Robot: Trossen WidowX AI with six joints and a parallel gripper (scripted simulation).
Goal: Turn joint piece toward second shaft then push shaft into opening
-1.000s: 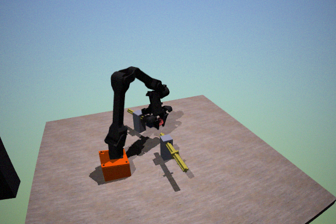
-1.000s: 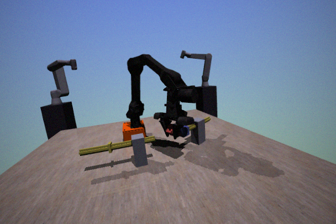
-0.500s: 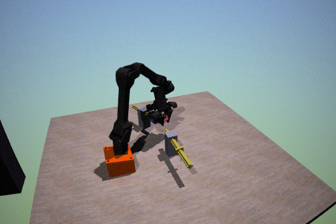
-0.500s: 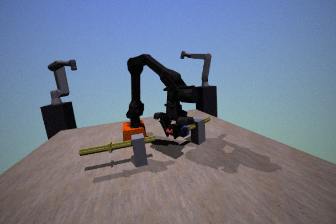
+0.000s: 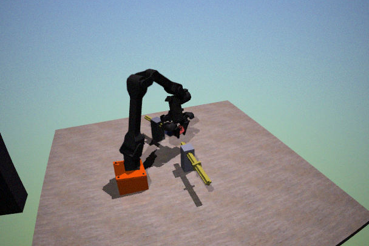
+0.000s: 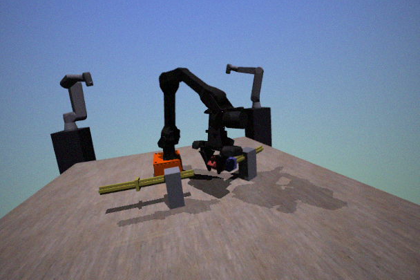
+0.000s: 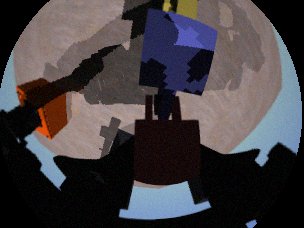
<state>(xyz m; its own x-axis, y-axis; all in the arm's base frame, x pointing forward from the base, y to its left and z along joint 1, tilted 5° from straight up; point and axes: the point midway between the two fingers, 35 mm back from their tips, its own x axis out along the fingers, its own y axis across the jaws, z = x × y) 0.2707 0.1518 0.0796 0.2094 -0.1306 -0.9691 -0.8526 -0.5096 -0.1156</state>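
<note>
The gripper (image 5: 182, 131) (image 6: 213, 166) (image 7: 166, 172) is shut on the red square joint piece (image 5: 181, 129) (image 6: 211, 162) (image 7: 167, 150), with a finger on either side. A blue part (image 6: 231, 164) (image 7: 177, 47) lies between it and the first yellow shaft (image 5: 148, 118) (image 6: 259, 148) (image 7: 187, 9), which runs through the far grey block (image 5: 157, 130) (image 6: 249, 163). The second yellow shaft (image 5: 203, 173) (image 6: 119, 187) has a collar and runs through the near grey block (image 5: 186, 160) (image 6: 175, 189). Its inner end is apart from the joint piece. The fingers hide which way the opening points.
The arm's orange base (image 5: 132, 181) (image 6: 166, 164) (image 7: 50, 112) stands on the wood-grained table (image 5: 258, 200) (image 6: 221, 248). Two grey arms (image 6: 77, 99) (image 6: 256, 86) on dark pedestals stand beyond the table. Shadows lie under the shafts and the arm.
</note>
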